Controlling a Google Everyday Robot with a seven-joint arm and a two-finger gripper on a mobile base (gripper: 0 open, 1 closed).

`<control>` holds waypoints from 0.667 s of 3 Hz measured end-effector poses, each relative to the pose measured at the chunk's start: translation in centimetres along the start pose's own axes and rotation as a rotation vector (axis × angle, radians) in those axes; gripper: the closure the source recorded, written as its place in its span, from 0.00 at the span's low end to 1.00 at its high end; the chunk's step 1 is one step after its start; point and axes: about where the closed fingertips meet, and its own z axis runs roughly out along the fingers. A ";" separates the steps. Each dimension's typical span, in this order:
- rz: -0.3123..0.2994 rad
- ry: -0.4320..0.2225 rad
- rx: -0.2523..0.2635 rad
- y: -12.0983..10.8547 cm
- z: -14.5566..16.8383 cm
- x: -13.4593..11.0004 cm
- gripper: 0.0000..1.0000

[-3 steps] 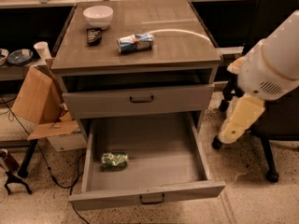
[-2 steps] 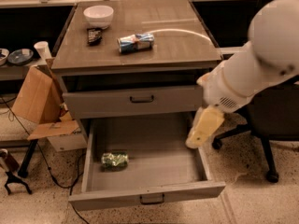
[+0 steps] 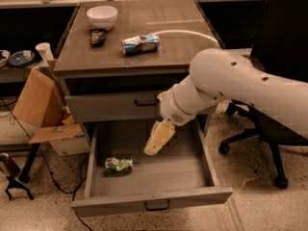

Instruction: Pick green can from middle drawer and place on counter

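The green can (image 3: 118, 165) lies on its side at the left of the open middle drawer (image 3: 152, 204), near its left wall. My gripper (image 3: 158, 139), cream-coloured, hangs from the white arm above the middle of the drawer, to the right of the can and apart from it. It holds nothing that I can see. The counter (image 3: 178, 49) is the wood-grain top of the grey cabinet above.
On the counter lie a blue-and-white can (image 3: 140, 44), a white bowl (image 3: 102, 16) and a small dark object (image 3: 97, 36). The shallower drawer (image 3: 110, 106) above is slightly open. A black office chair (image 3: 279, 95) stands at the right; a cardboard box (image 3: 36, 102) at the left.
The arm has swung left from beside the cabinet to over the open drawer, bringing the gripper closer to the green can. The can has not moved.
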 end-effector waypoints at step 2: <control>0.026 -0.026 -0.166 2.4 11.4 0.0 0.00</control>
